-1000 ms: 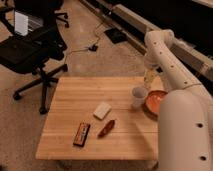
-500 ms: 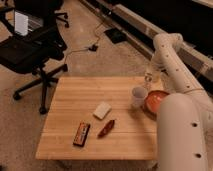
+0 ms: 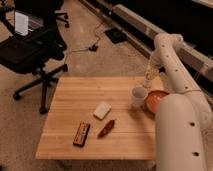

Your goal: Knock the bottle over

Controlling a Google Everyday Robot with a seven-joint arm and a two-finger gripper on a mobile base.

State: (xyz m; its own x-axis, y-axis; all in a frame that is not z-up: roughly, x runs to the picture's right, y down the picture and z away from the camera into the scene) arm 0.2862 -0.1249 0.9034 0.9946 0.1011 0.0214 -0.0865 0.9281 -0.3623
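The bottle (image 3: 148,81) is a slim pale shape standing at the far right of the wooden table (image 3: 75,100), just behind the white cup (image 3: 138,96). My gripper (image 3: 150,71) hangs down from the white arm's bent elbow (image 3: 165,43) and sits right over the bottle's top, partly hiding it. I cannot tell whether the gripper touches the bottle. The bottle looks upright.
A red bowl (image 3: 156,100) sits right of the cup, against my arm's large white link (image 3: 180,130). A white packet (image 3: 102,110), a red wrapper (image 3: 106,128) and a dark bar (image 3: 82,134) lie mid-table. A black office chair (image 3: 32,50) stands left; a cable and black box (image 3: 117,35) lie on the floor.
The arm's elbow has swung to the right since a second ago, and the gripper has stayed by the bottle. The bottle, cup and other items have not visibly moved.
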